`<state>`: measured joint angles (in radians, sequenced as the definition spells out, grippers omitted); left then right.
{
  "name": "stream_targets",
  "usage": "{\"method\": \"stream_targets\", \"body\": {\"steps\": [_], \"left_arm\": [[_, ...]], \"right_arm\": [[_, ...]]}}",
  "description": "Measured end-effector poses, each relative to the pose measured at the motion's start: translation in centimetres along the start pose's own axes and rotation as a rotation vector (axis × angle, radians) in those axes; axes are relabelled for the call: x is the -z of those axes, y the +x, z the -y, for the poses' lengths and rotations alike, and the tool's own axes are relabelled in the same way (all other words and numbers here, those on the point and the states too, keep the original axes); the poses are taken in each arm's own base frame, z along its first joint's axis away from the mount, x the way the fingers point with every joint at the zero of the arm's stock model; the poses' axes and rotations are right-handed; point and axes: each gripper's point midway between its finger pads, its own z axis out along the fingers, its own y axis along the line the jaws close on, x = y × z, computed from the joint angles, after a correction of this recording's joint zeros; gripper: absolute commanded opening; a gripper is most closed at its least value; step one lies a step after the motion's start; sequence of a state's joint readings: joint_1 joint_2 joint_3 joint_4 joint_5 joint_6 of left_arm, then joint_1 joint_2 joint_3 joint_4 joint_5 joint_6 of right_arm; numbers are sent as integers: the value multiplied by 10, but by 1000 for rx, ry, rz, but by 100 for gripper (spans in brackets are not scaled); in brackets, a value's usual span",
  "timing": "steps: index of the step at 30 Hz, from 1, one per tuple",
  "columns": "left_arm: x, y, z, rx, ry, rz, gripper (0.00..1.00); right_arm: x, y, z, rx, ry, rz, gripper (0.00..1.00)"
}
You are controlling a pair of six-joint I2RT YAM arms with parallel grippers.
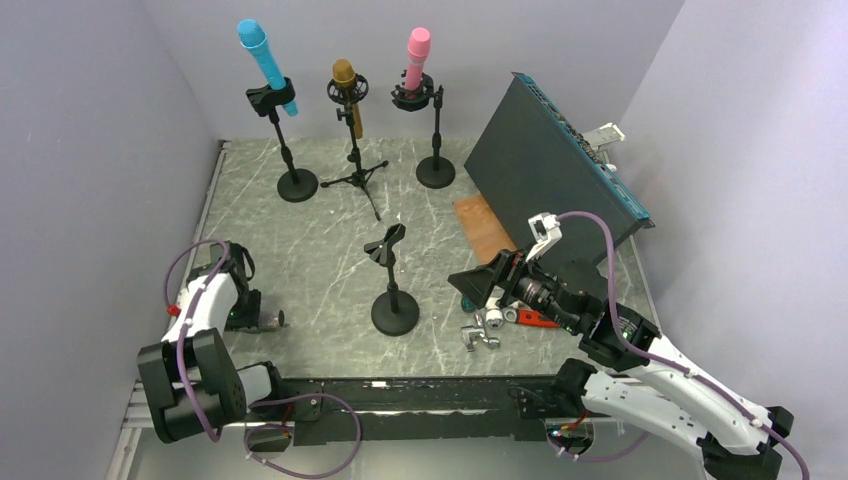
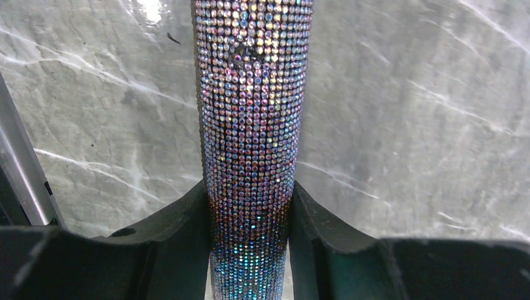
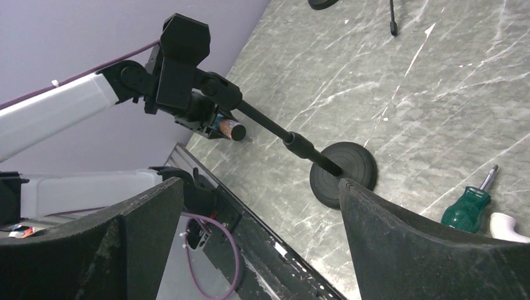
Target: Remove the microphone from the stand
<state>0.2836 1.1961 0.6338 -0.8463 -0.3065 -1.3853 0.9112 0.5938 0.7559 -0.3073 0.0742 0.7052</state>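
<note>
The rhinestone microphone [image 2: 250, 125] is at the lower left of the top view, well apart from its stand [image 1: 393, 285], whose clip is empty. Its long axis runs straight up the left wrist frame. My left gripper [image 2: 249, 215] pinches its shaft low over the table [image 2: 406, 125]; I can't tell if they touch. My right gripper [image 3: 256, 182] hangs spread wide, far off.

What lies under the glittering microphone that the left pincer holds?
Grey marbled table shows on both sides of the glittering microphone in the left pincer. The strip directly beneath is covered, so contact with the table cannot be judged.
</note>
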Motion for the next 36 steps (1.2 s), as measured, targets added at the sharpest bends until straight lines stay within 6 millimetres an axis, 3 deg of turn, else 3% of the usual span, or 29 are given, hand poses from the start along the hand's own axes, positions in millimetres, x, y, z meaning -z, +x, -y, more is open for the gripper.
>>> {"method": "stream_targets", "body": {"steps": [3, 12, 23, 29, 36], "left_arm": [[-9, 0, -8, 23, -17, 2, 30], [-14, -2, -12, 50, 2, 12, 60], [-10, -4, 4, 73, 75, -6, 97], [1, -2, 0, 57, 117, -22, 99], [43, -3, -1, 16, 267, -41, 99]], "right_arm": [[-1, 1, 0, -2, 2, -4, 96], [-3, 5, 3, -12, 7, -16, 95], [-5, 10, 6, -19, 18, -28, 96], [-12, 19, 8, -20, 26, -69, 97], [-31, 38, -5, -44, -4, -205, 99]]}}
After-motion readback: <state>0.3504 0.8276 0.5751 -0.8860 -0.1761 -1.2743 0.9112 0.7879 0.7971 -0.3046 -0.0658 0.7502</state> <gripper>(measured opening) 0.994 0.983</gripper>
